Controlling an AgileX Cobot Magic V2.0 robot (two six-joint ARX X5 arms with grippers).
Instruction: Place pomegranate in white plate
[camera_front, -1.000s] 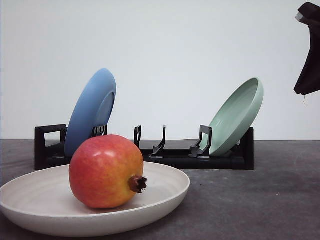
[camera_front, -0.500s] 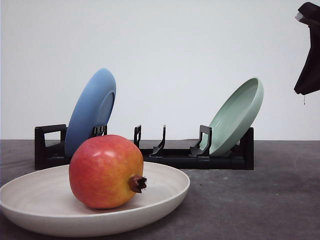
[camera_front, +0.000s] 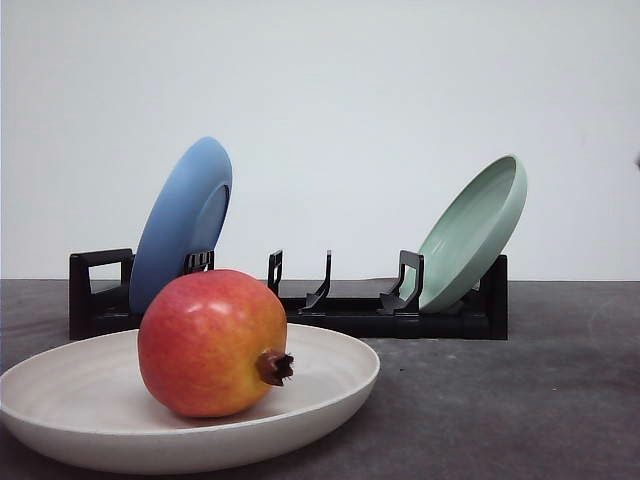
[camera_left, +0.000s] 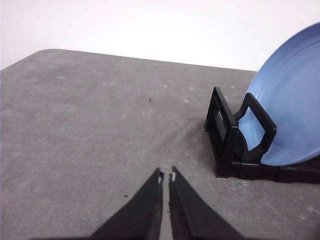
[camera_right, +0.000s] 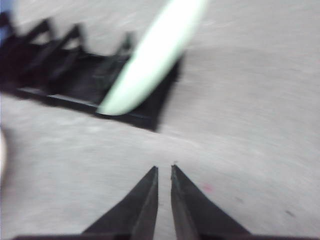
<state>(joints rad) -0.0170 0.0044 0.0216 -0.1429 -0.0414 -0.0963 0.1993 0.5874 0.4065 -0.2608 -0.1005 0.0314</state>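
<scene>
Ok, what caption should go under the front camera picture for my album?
A pomegranate sits in the white plate, with a blue plate and green plate leaning in the black rack behind.

The table is a dark grey, matte surface with faint lighter mottling and a rounded far corner in the left wrist view. Directly on it, nearest the front camera at the left, sits the white plate, flat on its base. Behind it, a long black rack stands across the table, its end frame resting on the grey surface in the left wrist view. In the blurred right wrist view the rack again sits straight on the table.
</scene>
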